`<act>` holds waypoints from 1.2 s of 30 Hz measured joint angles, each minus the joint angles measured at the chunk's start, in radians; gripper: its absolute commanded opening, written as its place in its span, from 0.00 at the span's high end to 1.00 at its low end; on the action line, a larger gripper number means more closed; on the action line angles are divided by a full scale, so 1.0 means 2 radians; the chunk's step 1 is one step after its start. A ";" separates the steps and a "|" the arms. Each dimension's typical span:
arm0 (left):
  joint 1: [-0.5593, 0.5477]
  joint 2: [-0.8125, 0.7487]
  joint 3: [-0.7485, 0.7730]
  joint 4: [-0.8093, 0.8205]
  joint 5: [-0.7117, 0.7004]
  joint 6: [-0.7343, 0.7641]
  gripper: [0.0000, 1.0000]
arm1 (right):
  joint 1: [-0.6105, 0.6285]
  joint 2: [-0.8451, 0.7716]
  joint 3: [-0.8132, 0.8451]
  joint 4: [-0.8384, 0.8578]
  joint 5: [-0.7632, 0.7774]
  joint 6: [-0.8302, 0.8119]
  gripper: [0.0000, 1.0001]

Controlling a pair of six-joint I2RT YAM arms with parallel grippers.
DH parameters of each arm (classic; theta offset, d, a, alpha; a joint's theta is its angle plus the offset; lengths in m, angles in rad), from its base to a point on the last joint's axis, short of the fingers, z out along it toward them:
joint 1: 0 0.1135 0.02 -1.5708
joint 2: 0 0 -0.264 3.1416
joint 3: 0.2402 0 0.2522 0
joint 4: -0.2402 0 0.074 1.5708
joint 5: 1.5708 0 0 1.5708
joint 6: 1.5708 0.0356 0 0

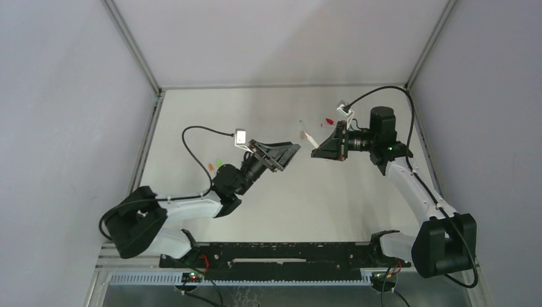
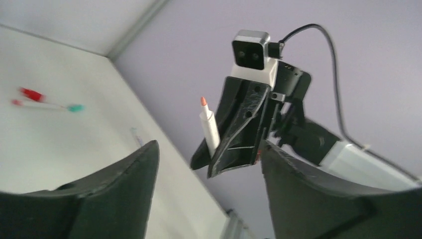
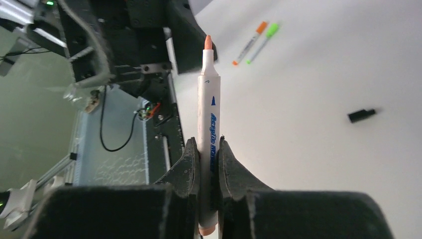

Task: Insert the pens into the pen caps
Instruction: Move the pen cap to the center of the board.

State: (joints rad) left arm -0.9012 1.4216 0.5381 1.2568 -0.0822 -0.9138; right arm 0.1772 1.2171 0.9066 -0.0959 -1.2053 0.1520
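Pen (image 3: 209, 109) stands clamped inside right end effector (image 3: 209, 148).

Three pens (image 3: 209, 124) and one black cap (image 3: 361, 115), right wrist view

A robotics lab test cell — a bare white tabletop (image 1: 287, 211) boxed in by plain grey panels (image 1: 64, 128) on aluminium frame posts (image 1: 134, 48). The left arm (image 1: 192, 206) and right arm (image 1: 409, 182) are bolted to a black rail (image 1: 281, 252) — with a loose cable (image 2: 312, 25), a lit circuit board (image 1: 190, 277) and a wrist camera (image 2: 250, 50).
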 measured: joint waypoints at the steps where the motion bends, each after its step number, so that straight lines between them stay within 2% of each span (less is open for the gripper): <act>1: 0.000 -0.018 -0.005 -0.022 -0.006 0.013 0.10 | -0.009 0.000 0.000 -0.010 0.003 -0.011 1.00; 3: 0.000 -0.049 -0.005 -0.074 -0.015 0.040 0.01 | -0.022 0.000 0.001 -0.023 0.007 -0.026 1.00; 6: 0.008 -0.083 0.008 -0.170 -0.020 0.072 0.00 | -0.043 -0.002 0.003 -0.037 0.015 -0.044 1.00; 9: 0.035 -0.072 0.063 -0.290 0.000 0.082 0.01 | -0.060 -0.004 0.004 -0.045 0.022 -0.053 1.00; 13: 0.088 -0.003 0.175 -0.434 0.052 0.086 0.18 | -0.081 -0.006 0.004 -0.052 0.029 -0.060 1.00; 15: 0.104 0.048 0.236 -0.495 0.070 0.092 0.23 | -0.093 -0.006 0.004 -0.053 0.031 -0.062 1.00; 17: 0.110 0.102 0.299 -0.563 0.072 0.101 0.29 | -0.104 -0.007 0.004 -0.055 0.034 -0.063 1.00; 22: 0.110 0.234 0.447 -0.711 0.068 0.123 0.53 | -0.125 -0.008 0.004 -0.056 0.036 -0.063 1.00; 26: 0.110 0.326 0.558 -0.799 0.057 0.134 0.63 | -0.133 -0.010 0.004 -0.057 0.036 -0.063 1.00; 31: 0.114 0.409 0.675 -0.871 0.053 0.134 0.67 | -0.136 -0.014 0.005 -0.059 0.035 -0.063 1.00; 36: 0.122 0.469 0.762 -0.904 0.052 0.127 0.66 | -0.142 -0.019 0.010 -0.060 0.035 -0.063 1.00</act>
State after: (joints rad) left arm -0.6571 2.3600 2.0621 -0.5522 0.0227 -0.6598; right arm -0.1078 1.1797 0.9264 -0.2157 -1.1362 0.0269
